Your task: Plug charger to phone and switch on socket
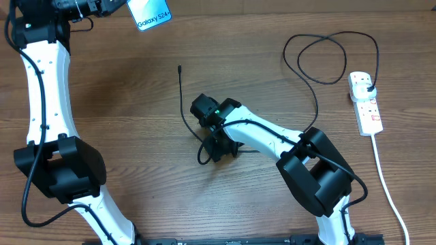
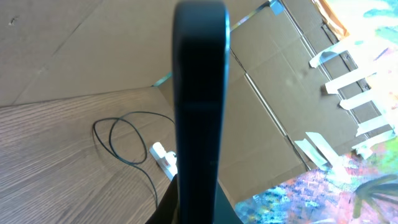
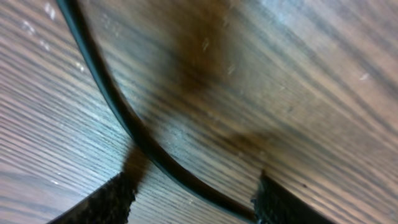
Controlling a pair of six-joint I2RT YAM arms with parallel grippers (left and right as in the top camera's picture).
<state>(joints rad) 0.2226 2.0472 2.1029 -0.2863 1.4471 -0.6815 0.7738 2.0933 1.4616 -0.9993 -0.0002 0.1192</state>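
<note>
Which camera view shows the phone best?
The overhead view: the phone shows its blue screen and lettering. The left wrist view gives only its dark narrow side; the right wrist view does not show it.

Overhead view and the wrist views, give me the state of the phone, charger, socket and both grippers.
phone: held up by the left gripper, charger not plugged in.
charger: plug in the socket, cable lying on the table, tip free.
socket: on the table, switch position too small to tell.
left gripper: shut on the phone.
right gripper: open, astride the cable.
</note>
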